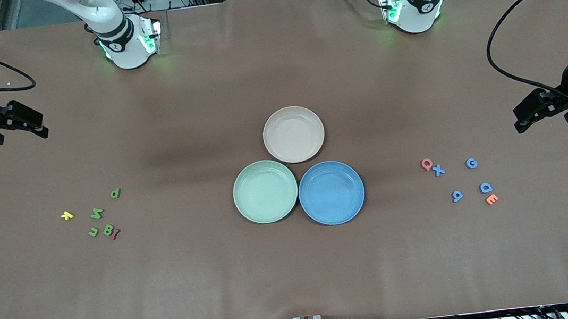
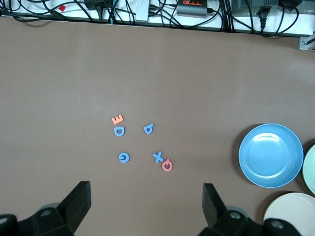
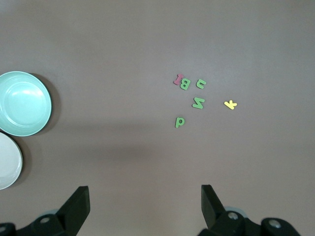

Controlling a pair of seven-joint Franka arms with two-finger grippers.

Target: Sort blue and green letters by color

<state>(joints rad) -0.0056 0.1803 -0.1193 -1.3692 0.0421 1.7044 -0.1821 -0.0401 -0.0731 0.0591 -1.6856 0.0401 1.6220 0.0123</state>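
Front view. You have three plates touching at mid-surface: a beige plate (image 1: 293, 134), a green plate (image 1: 265, 191) and a blue plate (image 1: 331, 192) nearer the camera. Toward the right arm's end lie the green letters: P (image 1: 115, 192), N (image 1: 96, 213), C (image 1: 93, 232), B (image 1: 108, 230), with a yellow piece (image 1: 67, 215) beside N and a dark red piece (image 1: 116, 233) touching B. Toward the left arm's end lie the blue letters: X (image 1: 438, 170), G (image 1: 471, 163), D (image 1: 485, 188), a 9-like one (image 1: 457, 195), plus a pink Q (image 1: 426, 164) touching X and an orange E (image 1: 491, 199) just beside D. Your left gripper (image 1: 525, 118) and right gripper (image 1: 34, 124) wait above the surface's end edges.

Left wrist view. Your left gripper's jaws stand wide apart, holding nothing, over bare surface near the blue letters.

Right wrist view. Your right gripper's jaws likewise stand wide apart and empty, near the green letters.
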